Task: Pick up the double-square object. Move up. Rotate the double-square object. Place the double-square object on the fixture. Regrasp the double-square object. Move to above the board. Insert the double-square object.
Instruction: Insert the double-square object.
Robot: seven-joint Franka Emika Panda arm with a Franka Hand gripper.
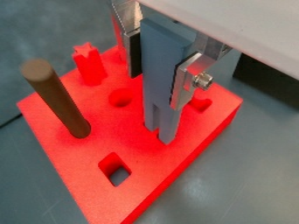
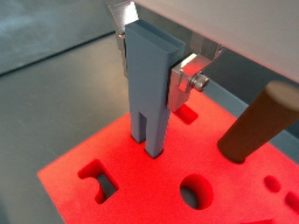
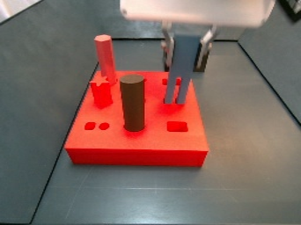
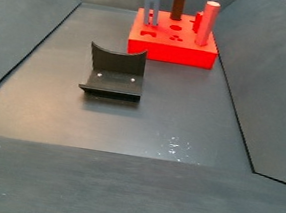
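Nearest the camera in a side view sits the fixture (image 4: 113, 72), alone on the dark floor, well apart from the board (image 4: 176, 45) at the far end. Over that board the end effector (image 1: 162, 54) is clamped on the double-square object (image 1: 163, 83), its silver fingers (image 1: 193, 74) pressing the upper part of the grey-blue bar.

What the coming insertion turns on, as I judge it, is that the bar hangs straight below the end effector with its long axis upright and its two prongs pointing down at the red top. In a side view the prong tips (image 3: 177, 95) sit close to one side of the board, beside the dark cylinder (image 3: 132, 103) and across from the red post (image 3: 105, 57). Whether the prongs have entered a cutout I cannot tell.

Both wrist views show the split between the prongs and nearby cutouts; only the first shows part of the fixture.
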